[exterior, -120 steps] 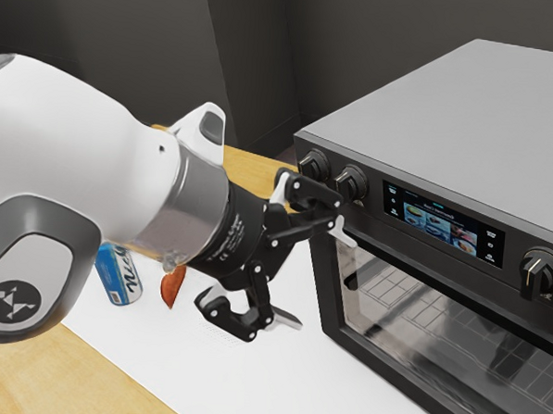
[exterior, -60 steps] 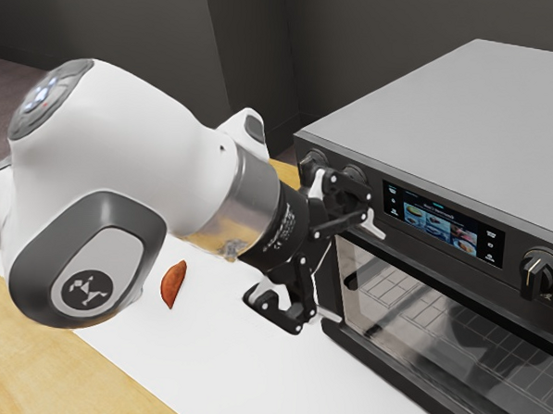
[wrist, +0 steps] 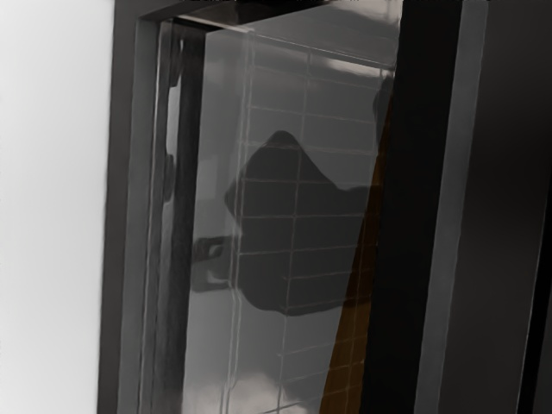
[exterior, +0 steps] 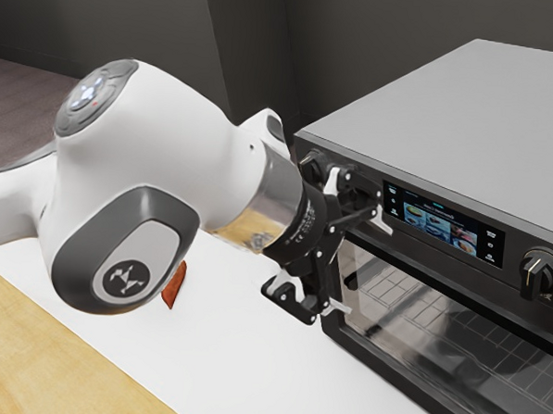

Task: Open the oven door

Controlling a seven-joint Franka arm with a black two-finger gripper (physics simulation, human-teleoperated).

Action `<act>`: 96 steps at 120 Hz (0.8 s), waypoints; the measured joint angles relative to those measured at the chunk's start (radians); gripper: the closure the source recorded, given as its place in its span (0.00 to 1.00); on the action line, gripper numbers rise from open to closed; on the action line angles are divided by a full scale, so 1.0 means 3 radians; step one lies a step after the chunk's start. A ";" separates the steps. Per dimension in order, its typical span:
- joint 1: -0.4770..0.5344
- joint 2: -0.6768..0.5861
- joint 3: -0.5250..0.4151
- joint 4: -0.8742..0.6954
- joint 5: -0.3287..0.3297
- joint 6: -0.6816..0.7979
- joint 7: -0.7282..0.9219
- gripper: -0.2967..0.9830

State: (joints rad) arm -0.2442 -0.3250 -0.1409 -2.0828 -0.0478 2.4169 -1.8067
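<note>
1. Exterior view: gripper [exterior: 362, 267] fingers spread wide, nothing held. Oven door [exterior: 328, 314] closed, dark-framed, just beyond fingertips.
2. Wrist view: door's glass [wrist: 336, 121] faces fingers; pale rack wires [wrist: 295, 216] and dark reflection [wrist: 276, 250] visible.

Oven door [exterior: 418, 330]: shut, upright. Dark squared frame [exterior: 378, 365] around a wide, glossy, see-through glass pane [wrist: 267, 207]; grid lines show through, dark reflections across it. Sits on oven [exterior: 449, 105] front, exterior view's lower right.
</note>
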 joint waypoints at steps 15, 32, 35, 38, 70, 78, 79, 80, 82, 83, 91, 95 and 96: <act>0.0020 0.0019 0.0004 -0.0050 -0.0005 0.0009 -0.0012 0.23; 0.0050 0.0018 0.0004 -0.0123 -0.0031 0.0016 -0.0022 0.23; 0.0064 0.0000 0.0003 -0.0151 -0.0036 0.0017 -0.0024 0.23; 0.0100 -0.0053 -0.0011 -0.0215 -0.0039 0.0022 -0.0025 0.23; 0.1689 -0.1486 -0.1462 -0.1055 -0.0877 0.0102 0.0057 0.23; 0.2381 -0.2268 -0.2017 -0.1142 -0.1510 0.0014 0.0201 0.23; 0.2444 -0.2352 -0.2064 -0.1147 -0.1583 -0.0003 0.0221 0.23; 0.2498 -0.2423 -0.2104 -0.1152 -0.1651 -0.0018 0.0240 0.23; 0.2586 -0.2549 -0.2169 -0.1159 -0.1775 -0.0049 0.0279 0.23; 0.2620 -0.2601 -0.2195 -0.1161 -0.1830 -0.0063 0.0299 0.23; 0.2773 -0.2844 -0.2304 -0.1168 -0.2151 -0.0175 0.0445 0.23; 0.2802 -0.2896 -0.2325 -0.1159 -0.2239 -0.0226 0.0517 0.23; 0.2807 -0.2907 -0.2328 -0.1157 -0.2252 -0.0238 0.0535 0.23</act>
State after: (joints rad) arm 0.5978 -1.1971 -0.8394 -2.4297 -0.7234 2.3454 -1.6463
